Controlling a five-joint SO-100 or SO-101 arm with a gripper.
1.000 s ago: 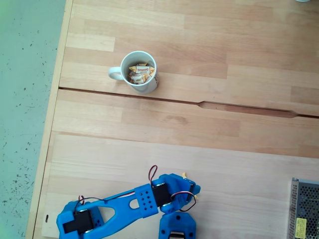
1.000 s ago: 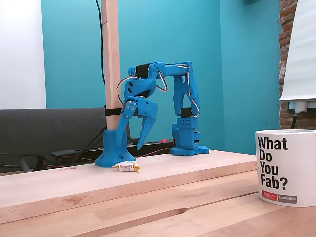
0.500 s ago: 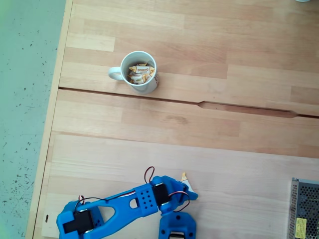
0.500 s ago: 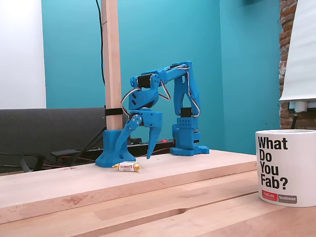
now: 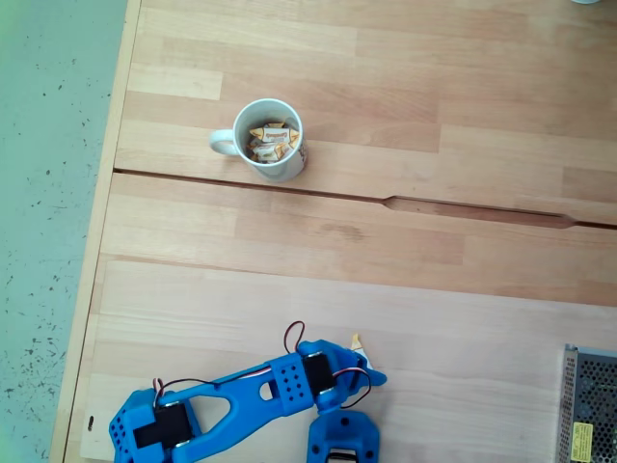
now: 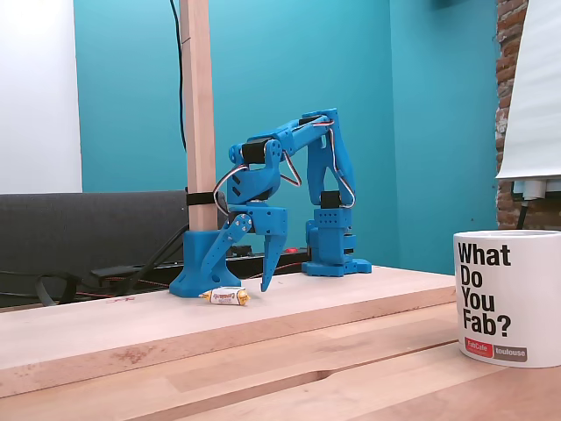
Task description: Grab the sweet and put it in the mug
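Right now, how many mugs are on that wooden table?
1. The mug stands near the far left of the table in the top-down fixed view, with wrapped sweets inside; the low fixed view shows it at front right.

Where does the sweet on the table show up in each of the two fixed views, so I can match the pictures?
Top-down fixed view: the sweet peeks out at bottom centre, just above the blue arm's gripper end.
Side-on fixed view: the sweet lies on the raised wooden board, left of centre, with the open gripper just above it.
Shared landmark: the white mug, upper left from above, at the right edge side-on.
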